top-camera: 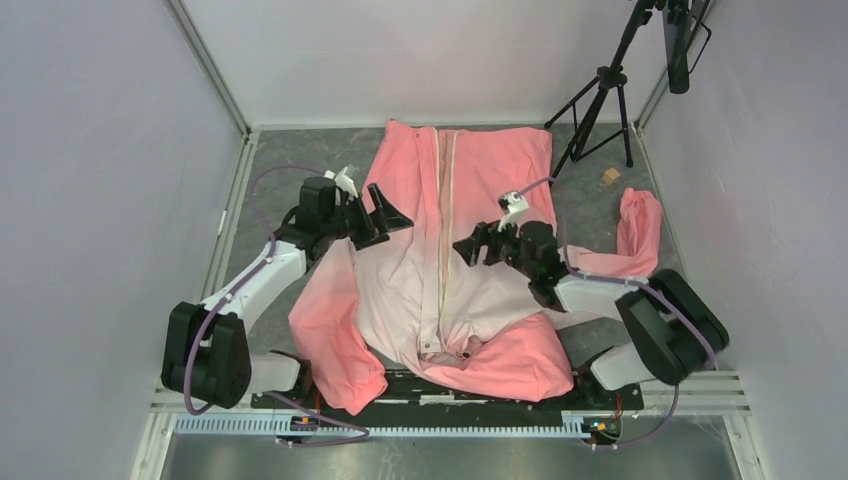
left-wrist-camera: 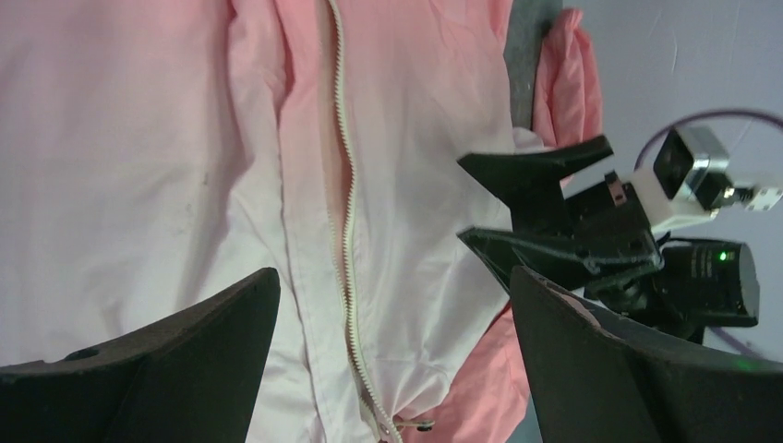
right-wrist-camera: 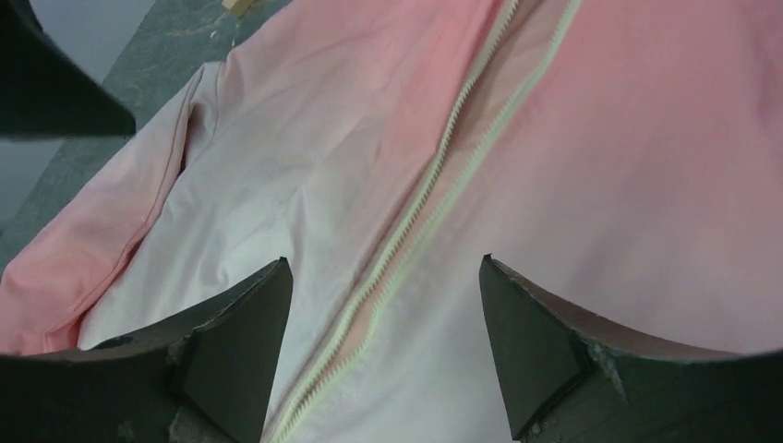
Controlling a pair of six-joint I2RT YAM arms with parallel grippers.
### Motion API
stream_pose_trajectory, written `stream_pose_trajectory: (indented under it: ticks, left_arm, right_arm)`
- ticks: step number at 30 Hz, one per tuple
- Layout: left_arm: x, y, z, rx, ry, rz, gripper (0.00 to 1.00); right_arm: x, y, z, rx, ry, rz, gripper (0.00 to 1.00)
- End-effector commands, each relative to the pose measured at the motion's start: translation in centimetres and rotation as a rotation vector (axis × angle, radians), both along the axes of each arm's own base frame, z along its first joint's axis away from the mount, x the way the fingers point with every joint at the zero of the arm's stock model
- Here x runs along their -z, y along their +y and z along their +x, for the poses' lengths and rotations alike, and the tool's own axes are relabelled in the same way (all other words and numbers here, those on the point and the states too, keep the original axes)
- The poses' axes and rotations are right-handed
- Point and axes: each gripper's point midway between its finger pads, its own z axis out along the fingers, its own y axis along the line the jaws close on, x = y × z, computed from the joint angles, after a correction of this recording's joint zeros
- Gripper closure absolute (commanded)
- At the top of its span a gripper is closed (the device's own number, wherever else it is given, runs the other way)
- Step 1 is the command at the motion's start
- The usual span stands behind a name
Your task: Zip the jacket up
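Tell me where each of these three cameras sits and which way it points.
Top external: above and behind the robot, looking down on the jacket; left gripper and right gripper show.
Left wrist: on that wrist, facing the zipper; left fingers frame the view, right gripper beyond.
Right wrist: on that wrist, looking along the zipper; right fingers show.
Shared: both wrist views show the zipper.

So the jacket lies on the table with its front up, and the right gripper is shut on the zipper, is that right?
Not quite. The right gripper is open and holds nothing: the right wrist view shows its jaws apart, one on each side of the zipper. The rest holds: the jacket lies front up on the table.
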Motion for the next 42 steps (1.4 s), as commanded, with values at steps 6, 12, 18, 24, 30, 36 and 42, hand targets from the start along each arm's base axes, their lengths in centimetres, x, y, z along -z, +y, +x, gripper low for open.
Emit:
stream_pose_trajectory:
  ticks: [6,12,18,24,30,36,42]
  left_arm:
    - [-0.2,-2.9,-3.1,0.129,0.038,-0.030,0.00]
    - [0.2,-2.2,-4.5,0.144,0.040,0.007,0.00]
    - [0.8,-1.8,-5.2,0.164,0.046,0.040,0.00]
    - [0.0,-1.1,-4.7,0.169,0.000,0.110,0.00]
    - [-0.5,-0.7,-4.0,0.152,-0.035,0.141,0.00]
    - [-0.6,-0.7,-3.5,0.147,-0.042,0.149,0.00]
    - [-0.6,-0.9,-3.1,0.153,-0.042,0.153,0.00]
  right_arm:
    - [-5.7,4.4,13.0,0.242,-0.155,0.077,0.36]
    - [-7.1,5.8,20.0,0.341,-0.162,0.130,0.42]
    - [-6.7,8.5,25.0,0.323,-0.089,0.221,0.48]
    - [-4.8,9.5,27.9,0.330,-0.034,0.246,0.50]
    - [-2.5,9.7,29.5,0.336,0.018,0.265,0.60]
    - [-0.8,9.1,30.2,0.354,0.048,0.265,0.60]
    - [0.1,8.2,30.8,0.370,0.056,0.262,0.58]
